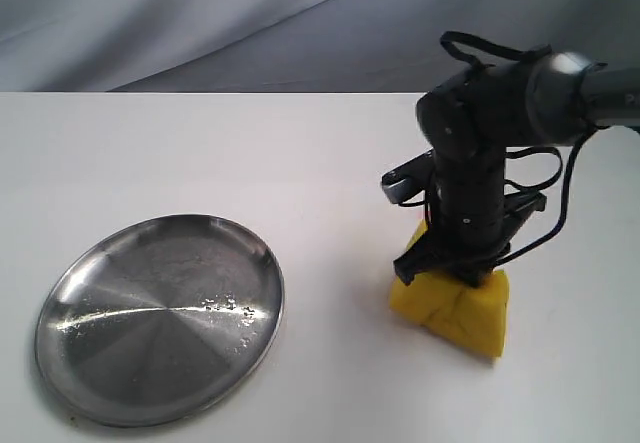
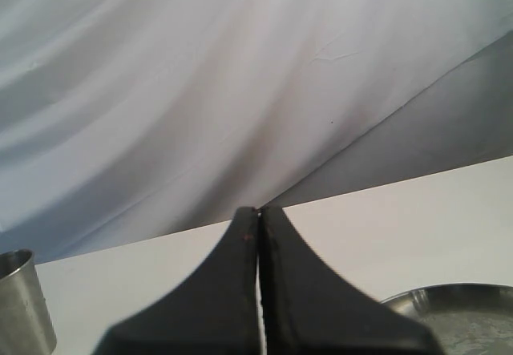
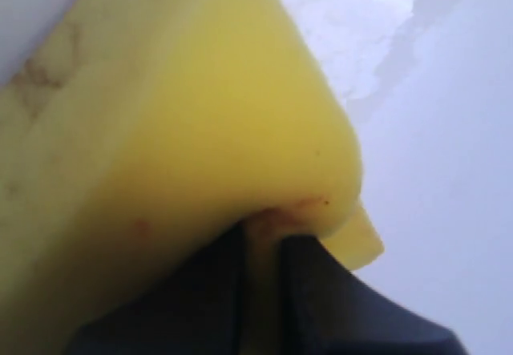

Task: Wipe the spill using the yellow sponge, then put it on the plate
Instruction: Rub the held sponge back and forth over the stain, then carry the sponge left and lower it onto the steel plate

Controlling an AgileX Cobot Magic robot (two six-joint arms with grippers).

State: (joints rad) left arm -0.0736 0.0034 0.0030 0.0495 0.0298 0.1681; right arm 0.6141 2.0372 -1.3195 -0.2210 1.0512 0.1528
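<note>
Lying at the lower left of the exterior view, a round shallow shiny stainless-steel plate [image 1: 75,308] rests on the white table [image 1: 300,163], with a few water droplets [image 1: 228,306] near its right rim. Well apart from it, at the lower right, the thick bright yellow rectangular foam sponge [image 1: 462,311] stands tilted on the tabletop. The black right gripper [image 1: 450,268] comes down on it from above, jaws clamped on the sponge's upper part.

In the left wrist view, a small steel cup [image 2: 20,307] sits at the lower left. The left gripper [image 2: 258,231] has its dark jaws pressed together on nothing, and the plate's rim shows at the lower right.

In the right wrist view, brownish stains mark the sponge at the left, foam bulges around the pinching jaws, and the spill [image 3: 385,34] shows as a faint pale wet smear at the upper right.
</note>
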